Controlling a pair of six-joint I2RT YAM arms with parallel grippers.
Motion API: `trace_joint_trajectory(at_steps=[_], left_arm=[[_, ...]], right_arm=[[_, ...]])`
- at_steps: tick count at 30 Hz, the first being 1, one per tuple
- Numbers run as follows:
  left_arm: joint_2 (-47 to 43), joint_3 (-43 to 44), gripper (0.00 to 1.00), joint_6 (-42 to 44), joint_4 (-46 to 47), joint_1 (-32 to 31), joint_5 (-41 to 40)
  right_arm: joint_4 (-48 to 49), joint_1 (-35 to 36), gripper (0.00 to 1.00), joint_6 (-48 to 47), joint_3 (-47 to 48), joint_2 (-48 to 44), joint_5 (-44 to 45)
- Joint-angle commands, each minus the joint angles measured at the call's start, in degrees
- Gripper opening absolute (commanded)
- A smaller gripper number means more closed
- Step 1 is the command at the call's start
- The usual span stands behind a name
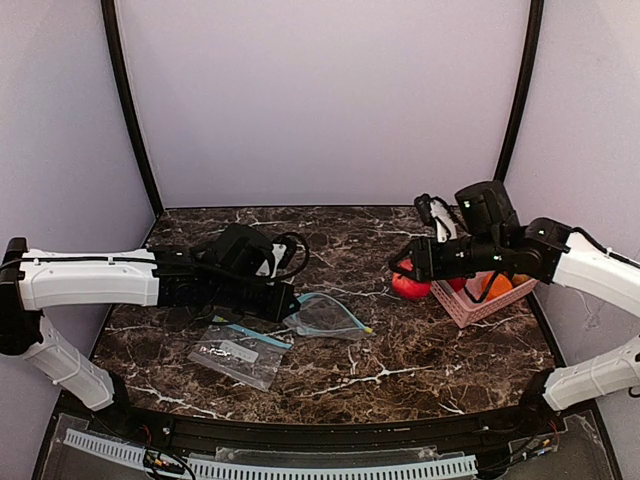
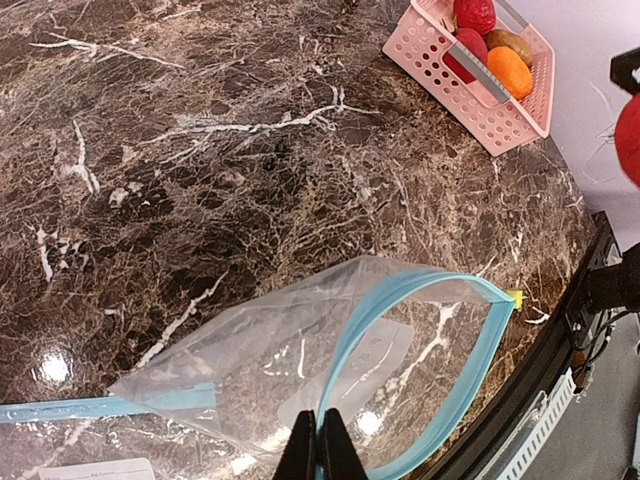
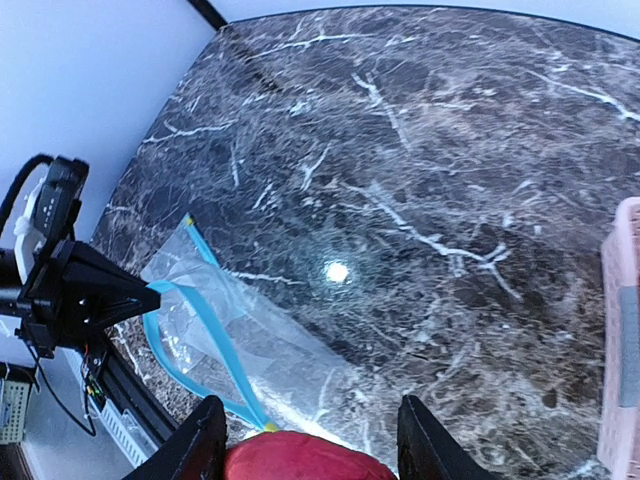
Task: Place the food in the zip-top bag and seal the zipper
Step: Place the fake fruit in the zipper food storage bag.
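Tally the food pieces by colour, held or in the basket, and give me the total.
Red food: 3, one in the right end effector, two in the pink basket
Brown-tan food: 1, in the basket
Orange food: 1, in the basket
Total: 5

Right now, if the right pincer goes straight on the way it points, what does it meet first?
Probably the zip-top bag, just ahead of the red food in the right pincer; depth is unclear, so maybe the table first.
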Motion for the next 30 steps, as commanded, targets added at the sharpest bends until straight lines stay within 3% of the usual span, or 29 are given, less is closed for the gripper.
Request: trace_joint_trajectory(at_steps=[1,6,12,24,30], left_arm=[[0.36,1.04,0.01,-1.77,1.1,0.4,1.72],[0.07,0.16,0.01,-3.39,1.47,0.39,3.36],[-0.12,-0.48,0.01,-4.32,1.78,0.48,4.5],[0.72,-0.7,0.01,-5.09,3.19,0.59,6.15],[1.32,-0.78,0.01,-5.38,3.84,0.75,7.17]], right_arm=[[11.49,8.35,0.38,5.33,-1.11,4.9,3.09],[17.75,17.1,0.38,5.21,1.6,12.06,9.2],[21.17,22.13,0.39,3.2,5.63,18.82,13.61],[20.01,24.49,0.45,1.26,8.4,25.05,18.93],[18.66,24.55,0.59,1.44,8.58,26.08,19.91]])
